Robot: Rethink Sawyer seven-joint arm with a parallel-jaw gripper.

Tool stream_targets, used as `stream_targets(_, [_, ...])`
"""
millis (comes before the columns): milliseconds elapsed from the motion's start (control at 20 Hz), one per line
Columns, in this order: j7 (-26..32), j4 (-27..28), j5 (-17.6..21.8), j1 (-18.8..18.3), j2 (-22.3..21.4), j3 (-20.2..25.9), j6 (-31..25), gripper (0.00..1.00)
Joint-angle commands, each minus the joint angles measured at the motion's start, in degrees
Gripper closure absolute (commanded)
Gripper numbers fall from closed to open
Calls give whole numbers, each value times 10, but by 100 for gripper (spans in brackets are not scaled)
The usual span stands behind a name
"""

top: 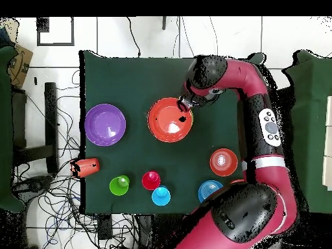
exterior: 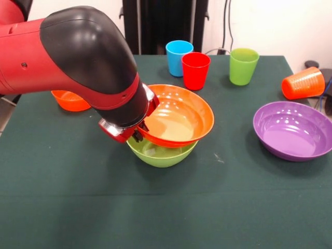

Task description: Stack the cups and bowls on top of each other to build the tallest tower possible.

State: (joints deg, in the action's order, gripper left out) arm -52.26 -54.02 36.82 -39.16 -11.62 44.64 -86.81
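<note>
Centre frame: gripper [exterior: 139, 130] closed on rim of orange-red bowl [exterior: 179, 116], tilted over lime green bowl [exterior: 161, 153].

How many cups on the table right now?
4. In the front view, the light blue cup, red cup and lime green cup stand upright along the far side. The orange cup lies on its side near the purple bowl. None looks hidden.

I'm seeing the orange-red bowl [exterior: 179, 116] and purple bowl [exterior: 293, 130] gleaming as glossy, smooth plastic; the tabletop [exterior: 78, 171] is showing matt green cloth; the arm's black shell [exterior: 88, 46] is looking smooth.
</note>
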Motion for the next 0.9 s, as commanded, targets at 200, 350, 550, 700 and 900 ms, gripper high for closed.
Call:
stream_targets(200, [229,37,36,-2,2,-11,-51,100])
stream_targets(350, [227,35,34,-2,1,-13,-49,100])
stream_targets(550, [229,34,38,-1,1,-19,-45,100])
stream_targets(700, [231,33,40,0,0,-22,-46,100])
stream_targets(900, [231,34,40,1,0,-23,-47,100])
